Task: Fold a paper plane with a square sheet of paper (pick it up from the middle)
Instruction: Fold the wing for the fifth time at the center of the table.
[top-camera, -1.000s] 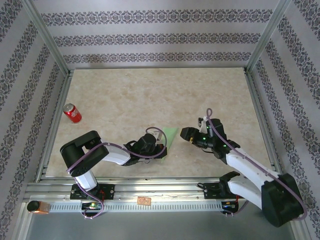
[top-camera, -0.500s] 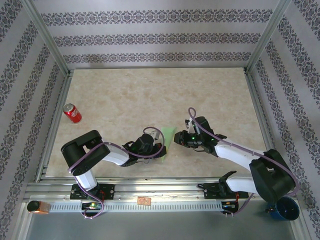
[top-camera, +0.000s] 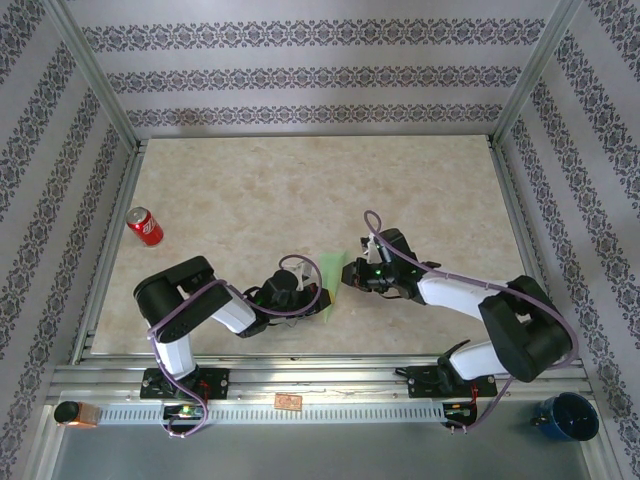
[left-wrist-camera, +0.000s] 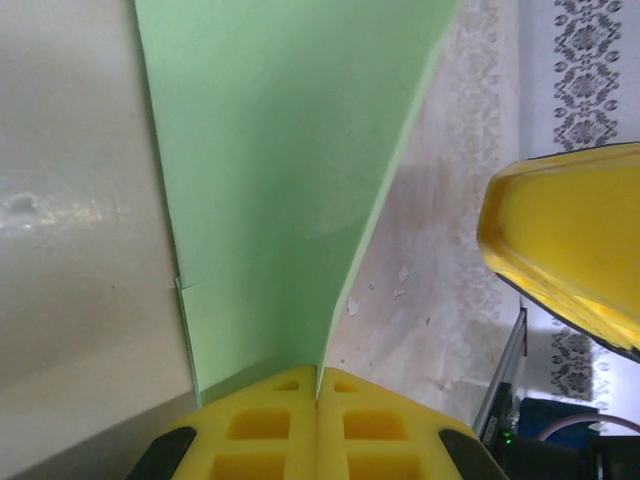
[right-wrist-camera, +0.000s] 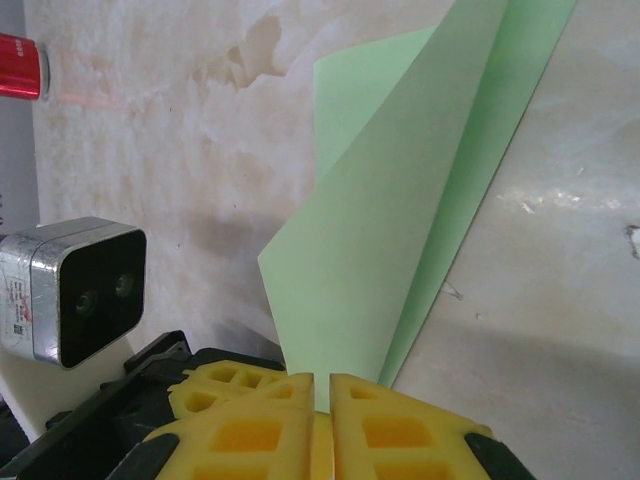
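Paper (left-wrist-camera: 280, 150), folded, fans out ahead of left gripper (left-wrist-camera: 317, 385) and right gripper (right-wrist-camera: 322, 395); left jaws pinched tight on it, right jaws still slightly open.

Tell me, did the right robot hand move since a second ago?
Yes. The right gripper slid left, toward the red soda can, and is now slightly open at the green paper.
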